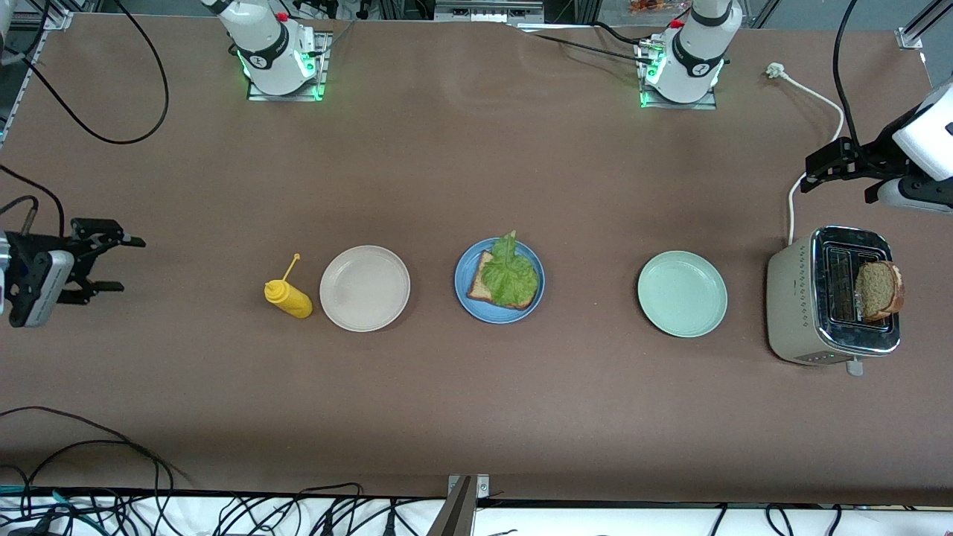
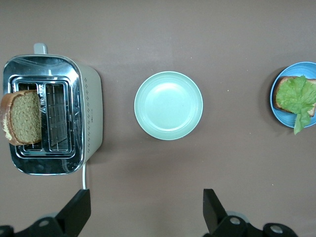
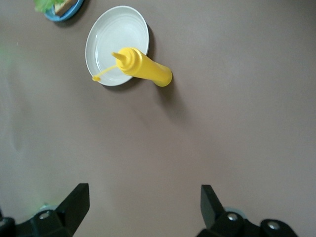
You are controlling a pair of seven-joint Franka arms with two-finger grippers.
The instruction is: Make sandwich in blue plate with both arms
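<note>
On the blue plate [image 1: 463,296], in the middle of the table, one slice of bread [image 1: 484,283] is seen lying flat with a frilly lettuce leaf [image 1: 512,274] spread over it; the sandwich is judged half built, its top slice not yet on. At about the same depth, toward the left arm's end, a pale green plate [image 1: 682,293] is passed, and then the toaster [image 1: 797,298], where the second slice [image 1: 878,290] is seen standing upright in one slot, its upper half proud of the chrome.

That slice is judged light, dry and crumbly: it would best be taken by its exposed top edge, pinched across the flat faces, gently, and drawn straight up. The lettuce below is limp and could be shifted by a careless drop.

Farther from the camera, the left gripper [image 1: 826,167] is held over the table just past the toaster, fingers spread wide, nothing between them. The right gripper [image 1: 104,260] is moving at its own end, over bare table, near the yellow mustard bottle [image 1: 289,298] and beige plate [image 1: 365,288], fingers likewise spread and empty.
</note>
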